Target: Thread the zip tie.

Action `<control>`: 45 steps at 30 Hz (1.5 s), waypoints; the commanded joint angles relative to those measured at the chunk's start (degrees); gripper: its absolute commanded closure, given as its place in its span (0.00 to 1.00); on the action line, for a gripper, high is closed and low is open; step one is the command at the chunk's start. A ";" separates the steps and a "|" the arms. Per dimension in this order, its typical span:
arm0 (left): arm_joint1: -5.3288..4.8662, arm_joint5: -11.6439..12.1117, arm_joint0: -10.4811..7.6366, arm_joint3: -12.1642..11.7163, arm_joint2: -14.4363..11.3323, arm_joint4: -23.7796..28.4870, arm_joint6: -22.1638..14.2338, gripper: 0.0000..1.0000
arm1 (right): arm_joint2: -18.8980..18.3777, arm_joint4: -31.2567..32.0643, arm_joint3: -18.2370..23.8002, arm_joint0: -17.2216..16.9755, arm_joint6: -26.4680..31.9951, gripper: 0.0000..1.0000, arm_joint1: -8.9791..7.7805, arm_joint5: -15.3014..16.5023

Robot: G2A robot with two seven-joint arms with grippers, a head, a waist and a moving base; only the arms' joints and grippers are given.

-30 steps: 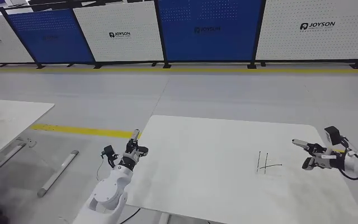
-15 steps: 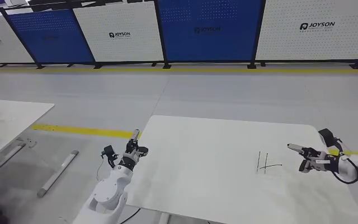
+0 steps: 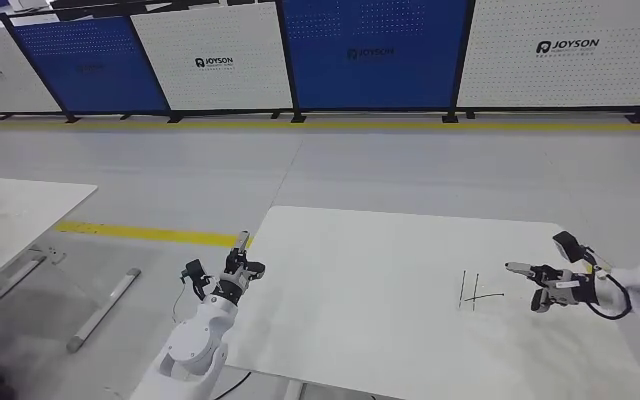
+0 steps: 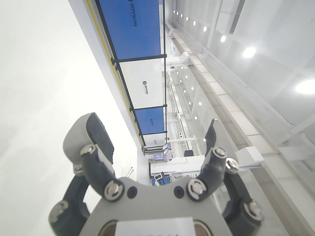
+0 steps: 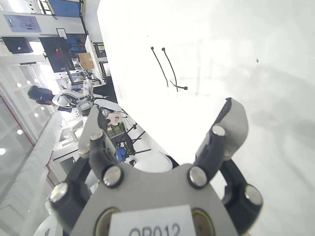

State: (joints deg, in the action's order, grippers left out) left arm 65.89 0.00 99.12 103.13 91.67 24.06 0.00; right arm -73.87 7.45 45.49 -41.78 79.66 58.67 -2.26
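zip ties point(image 5: 159, 65), thin black strips on white table point(image 3: 350, 300); left claw point(image 4: 155, 128), right claw point(image 5: 161, 105) wide.

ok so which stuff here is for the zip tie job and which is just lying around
For the job: zip ties, right end effector, left end effector, table.
Lying about: dark speck on the table, grey bar on the floor.

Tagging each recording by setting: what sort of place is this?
Probably an industrial test hall: pegboard partition panels, a yellow floor line, and a white table holding zip ties.
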 commanded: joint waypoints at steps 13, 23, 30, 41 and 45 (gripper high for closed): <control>0.00 0.00 0.00 0.00 0.00 0.00 0.00 0.00 | -2.20 -7.34 -2.30 -2.75 -0.02 0.00 -0.53 9.00; 0.00 0.00 0.00 0.00 0.00 0.00 0.00 0.00 | 2.49 -12.15 -1.97 -4.00 -0.02 0.00 -3.08 16.02; 0.00 0.00 0.00 0.00 0.00 0.00 0.00 0.00 | 3.63 -11.34 -1.40 -3.90 -0.02 0.00 -3.14 16.95; 0.00 0.00 0.00 0.00 0.00 0.00 0.00 0.00 | 6.06 -9.78 1.05 -4.41 -4.45 0.00 -2.42 15.18; 0.00 0.00 0.00 0.00 0.00 0.00 0.00 0.00 | 7.88 -9.26 -0.62 -2.73 -6.06 0.00 -1.72 14.53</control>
State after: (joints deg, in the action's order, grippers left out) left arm 65.89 0.00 99.12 103.13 91.67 24.06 0.00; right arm -66.45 -2.53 45.28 -44.96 74.72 56.81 12.62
